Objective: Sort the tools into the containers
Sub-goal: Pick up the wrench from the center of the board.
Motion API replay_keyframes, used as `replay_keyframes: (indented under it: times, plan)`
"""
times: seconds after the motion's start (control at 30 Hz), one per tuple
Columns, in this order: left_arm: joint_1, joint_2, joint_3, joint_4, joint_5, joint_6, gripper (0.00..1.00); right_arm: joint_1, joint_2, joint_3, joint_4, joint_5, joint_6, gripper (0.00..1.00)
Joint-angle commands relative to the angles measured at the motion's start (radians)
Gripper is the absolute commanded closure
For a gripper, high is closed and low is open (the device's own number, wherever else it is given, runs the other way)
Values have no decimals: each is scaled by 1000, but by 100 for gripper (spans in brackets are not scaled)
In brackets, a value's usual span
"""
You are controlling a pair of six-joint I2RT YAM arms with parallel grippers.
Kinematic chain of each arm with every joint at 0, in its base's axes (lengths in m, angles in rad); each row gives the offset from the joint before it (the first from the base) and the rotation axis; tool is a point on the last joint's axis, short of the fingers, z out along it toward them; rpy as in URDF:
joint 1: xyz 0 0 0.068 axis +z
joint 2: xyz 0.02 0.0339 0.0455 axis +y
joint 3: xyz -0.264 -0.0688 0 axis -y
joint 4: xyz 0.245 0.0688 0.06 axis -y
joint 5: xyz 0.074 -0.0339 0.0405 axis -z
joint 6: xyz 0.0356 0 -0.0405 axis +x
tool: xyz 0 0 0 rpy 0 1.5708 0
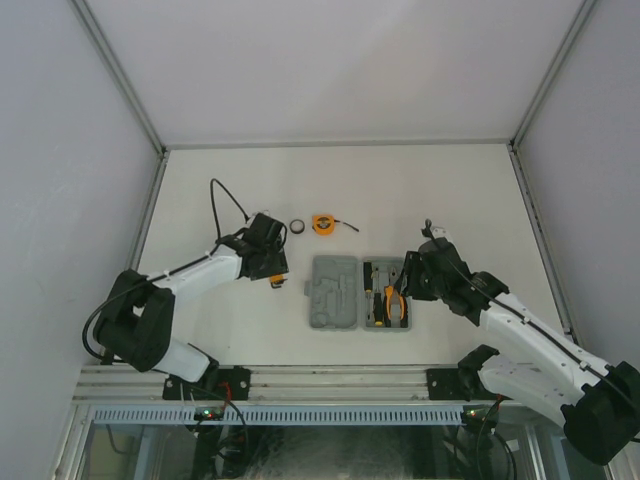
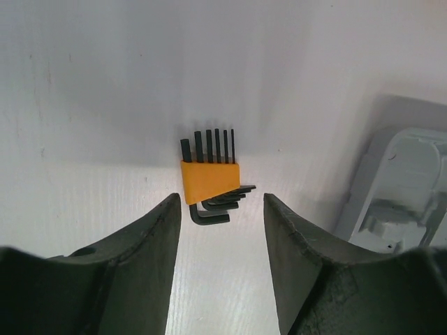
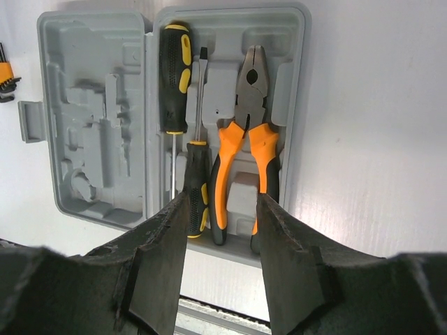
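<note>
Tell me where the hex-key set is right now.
In the left wrist view the orange hex-key set lies on the table just beyond the left gripper's open fingertips; from above, it is left of the grey tool case.

The left fingers [image 2: 150, 258] stand parted, empty; the right fingers [image 3: 157, 262] likewise parted, empty.

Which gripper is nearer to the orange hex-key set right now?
Left. The left gripper hangs directly over the hex-key set, which shows between its open jaws. The right gripper is across the tool case, above the pliers.
</note>
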Motion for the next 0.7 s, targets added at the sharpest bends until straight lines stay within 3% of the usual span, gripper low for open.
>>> replay_keyframes:
  times: [0.0, 0.67]
  plan:
    - [-5, 23, 12, -2, -39, -53, 44, -6, 1, -1, 32, -6, -3, 57]
    - [-10, 104, 51, -51, -91, -172, 45, -9, 23, -16, 49, -21, -18, 57]
